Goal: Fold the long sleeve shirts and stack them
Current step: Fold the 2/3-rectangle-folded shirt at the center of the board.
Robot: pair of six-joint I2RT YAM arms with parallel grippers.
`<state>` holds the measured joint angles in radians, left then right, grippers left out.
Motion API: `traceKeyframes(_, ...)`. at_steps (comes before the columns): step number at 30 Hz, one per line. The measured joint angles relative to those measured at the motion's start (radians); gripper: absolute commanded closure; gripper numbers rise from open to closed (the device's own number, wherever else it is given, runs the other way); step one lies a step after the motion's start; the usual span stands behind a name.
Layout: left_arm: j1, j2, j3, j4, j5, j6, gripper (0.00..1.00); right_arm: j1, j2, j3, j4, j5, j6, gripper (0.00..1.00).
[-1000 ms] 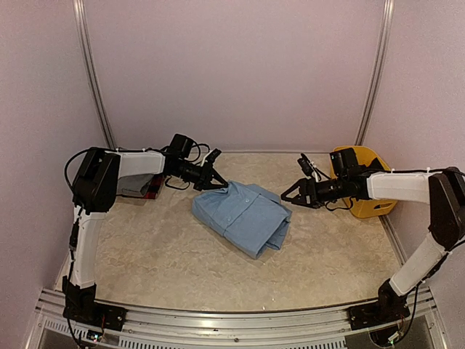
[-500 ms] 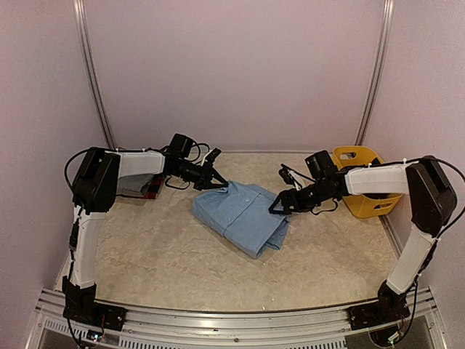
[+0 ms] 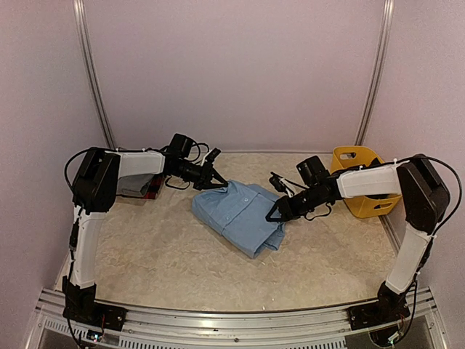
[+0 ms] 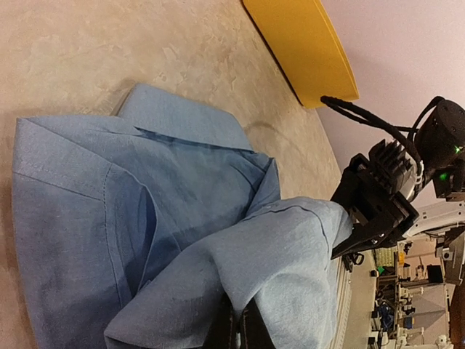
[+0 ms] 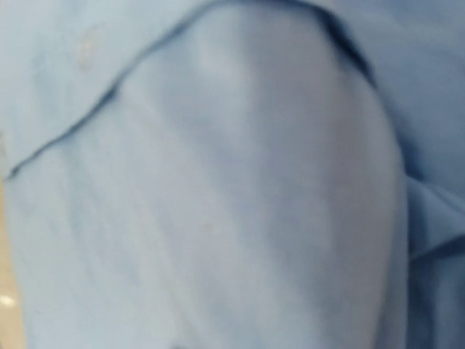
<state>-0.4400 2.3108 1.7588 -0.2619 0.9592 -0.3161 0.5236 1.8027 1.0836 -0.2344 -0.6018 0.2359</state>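
A: From above?
B: Light blue shirt [image 3: 236, 214] lies folded mid-counter [image 3: 160, 247]. The left claw [image 3: 218, 182] pinches its far corner and the right claw [image 3: 275, 213] touches its right edge.
A: Left wrist?
B: Cloth gathers into the pressed-together fingers [image 4: 254, 331].
A: Right wrist?
B: Only blue cloth, so I can't tell its grip.

You have a yellow plastic basket [image 3: 369, 161] at the far right of the tabletop [image 3: 167, 254], close against the right wall. In the left wrist view the basket [image 4: 301, 43] shows as a flat yellow slab near the top edge. The tabletop is beige and mottled, with pale walls around it, a metal upright [image 3: 93, 80] in each far corner, and an aluminium rail [image 3: 218, 320] along its near edge.
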Motion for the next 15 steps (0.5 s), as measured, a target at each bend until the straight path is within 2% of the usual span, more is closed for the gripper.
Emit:
traceKeyframes(3, 0.000, 0.000, 0.000, 0.000, -0.005, 0.001, 1.00, 0.000, -0.001, 0.000, 0.005, -0.025, 0.014, 0.94)
traceKeyframes(5, 0.000, 0.000, -0.002, 0.004, -0.007, 0.001, 1.00, 0.000, -0.007, -0.002, 0.011, -0.044, 0.022, 1.00)
traceKeyframes(15, 0.024, -0.095, -0.121, 0.047, -0.011, 0.000, 1.00, 0.032, -0.108, -0.048, 0.181, -0.170, 0.216, 1.00)
